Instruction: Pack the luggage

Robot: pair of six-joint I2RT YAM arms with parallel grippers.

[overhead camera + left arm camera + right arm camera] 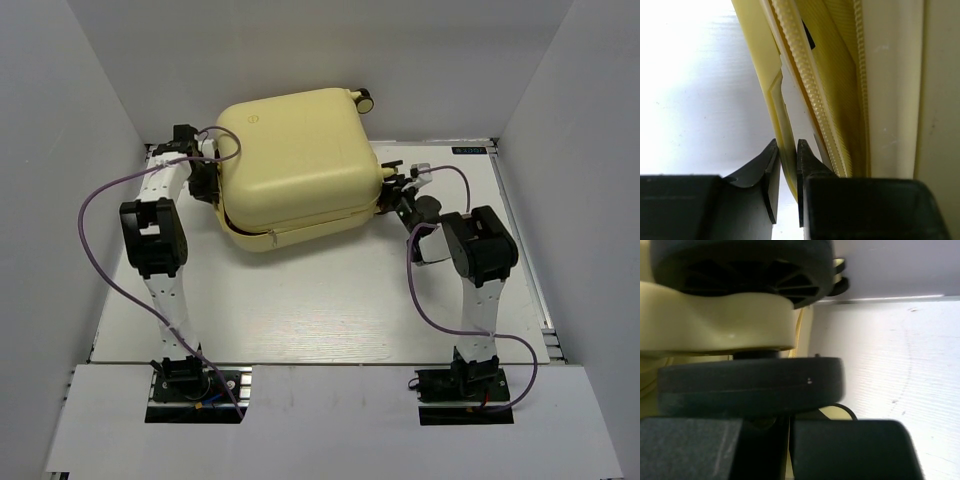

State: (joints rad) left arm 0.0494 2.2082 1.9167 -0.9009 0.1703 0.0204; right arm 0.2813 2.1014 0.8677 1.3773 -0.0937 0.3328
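The pale yellow luggage (295, 160) lies at the back middle of the table, its lid almost down with a thin gap along the front rim. My left gripper (212, 180) is at its left side. In the left wrist view the left gripper (787, 150) is shut on a thin yellow rim edge of the luggage (890, 100), beside the zipper teeth (805, 75). My right gripper (392, 190) is at the luggage's right side. In the right wrist view the right gripper (790, 417) has its fingers together under a black wheel (750, 385), which hides the tips.
The white table (330, 300) is boxed in by white walls on the left, right and back. Purple cables (95, 260) loop off both arms. Another wheel (365, 100) sticks out at the luggage's back right corner.
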